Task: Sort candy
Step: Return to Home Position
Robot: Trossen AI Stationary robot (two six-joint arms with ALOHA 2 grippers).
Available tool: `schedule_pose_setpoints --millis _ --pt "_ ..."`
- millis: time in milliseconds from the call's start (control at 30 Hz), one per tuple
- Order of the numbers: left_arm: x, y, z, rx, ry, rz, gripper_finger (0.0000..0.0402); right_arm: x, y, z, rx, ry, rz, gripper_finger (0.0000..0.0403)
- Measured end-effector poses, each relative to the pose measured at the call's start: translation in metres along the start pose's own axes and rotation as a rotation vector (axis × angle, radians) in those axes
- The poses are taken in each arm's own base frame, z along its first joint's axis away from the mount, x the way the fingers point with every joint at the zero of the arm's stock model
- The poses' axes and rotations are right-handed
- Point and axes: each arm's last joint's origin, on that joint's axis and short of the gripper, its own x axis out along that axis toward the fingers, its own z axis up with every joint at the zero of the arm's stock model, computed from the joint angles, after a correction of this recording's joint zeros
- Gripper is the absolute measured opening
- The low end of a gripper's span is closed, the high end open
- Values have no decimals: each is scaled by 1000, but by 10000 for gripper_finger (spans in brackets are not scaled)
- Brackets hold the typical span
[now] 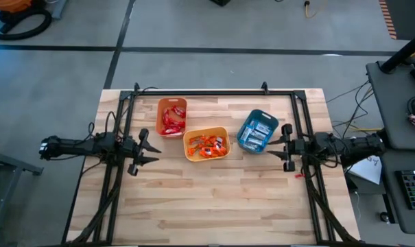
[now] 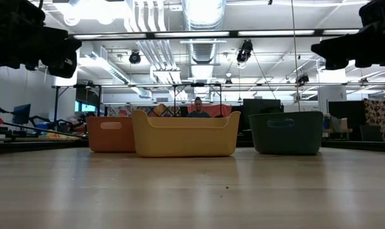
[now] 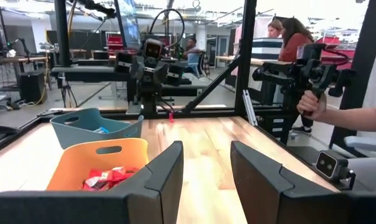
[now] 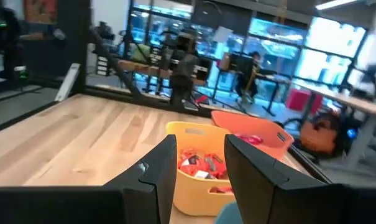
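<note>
High view, sorting seemingly finished: red candy [image 1: 171, 121] in the orange bin [image 1: 171, 101], orange packets [image 1: 206, 146] in the yellow bin [image 1: 206, 130], blue-and-white bars [image 1: 256, 135] in the teal bin [image 1: 265, 114], left tool [image 1: 147, 151] and right tool [image 1: 284, 147] at opposite table [image 1: 214, 206] sides, both spread open, empty, presumably parked clear.

An orange bin [image 2: 109, 134], yellow bin [image 2: 184, 135] (nearest), teal bin [image 2: 286, 132] line the table [image 2: 192, 191].

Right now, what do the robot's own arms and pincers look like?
The left arm and right arm are dark, slim and jointed, with thin black cables looping near the wrists. The left pincer and right pincer each carry two dark, angular fingers with flat inner faces. No markings show.
</note>
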Motion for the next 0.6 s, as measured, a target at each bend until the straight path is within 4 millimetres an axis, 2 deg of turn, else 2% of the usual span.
schedule_pose_setpoints --millis 300,600 --pt "1 0 1 -2 15 1 118 0 -1 -2 372 17 -46 128" --pt "1 0 1 -2 18 1 118 1 -1 -1 360 13 -55 128"
